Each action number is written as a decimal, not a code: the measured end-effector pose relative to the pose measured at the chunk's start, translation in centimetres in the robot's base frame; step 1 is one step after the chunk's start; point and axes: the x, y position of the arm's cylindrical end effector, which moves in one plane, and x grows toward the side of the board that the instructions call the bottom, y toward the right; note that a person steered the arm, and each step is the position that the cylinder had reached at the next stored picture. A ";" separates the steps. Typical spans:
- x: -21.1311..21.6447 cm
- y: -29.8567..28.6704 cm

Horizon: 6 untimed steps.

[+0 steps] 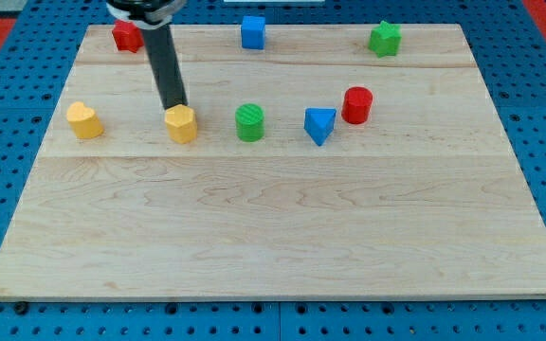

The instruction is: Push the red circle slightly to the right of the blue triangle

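Observation:
The red circle (pixel 356 104) stands on the wooden board, just up and to the right of the blue triangle (pixel 319 125), with a small gap between them. My tip (pixel 175 105) is far to their left, right behind the top edge of the yellow hexagon block (pixel 182 124). The dark rod rises from it toward the view's top left.
A green circle (pixel 249 122) stands between the yellow hexagon and the blue triangle. A yellow heart block (pixel 84 120) is at the left. A red block (pixel 126 37), a blue cube (pixel 253 31) and a green star block (pixel 384 38) line the board's top edge (pixel 349 26).

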 end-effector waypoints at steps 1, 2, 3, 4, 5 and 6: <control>-1.5 2.3; -1.7 8.5; -2.0 13.8; -2.0 17.3; -2.1 21.4; -2.0 24.3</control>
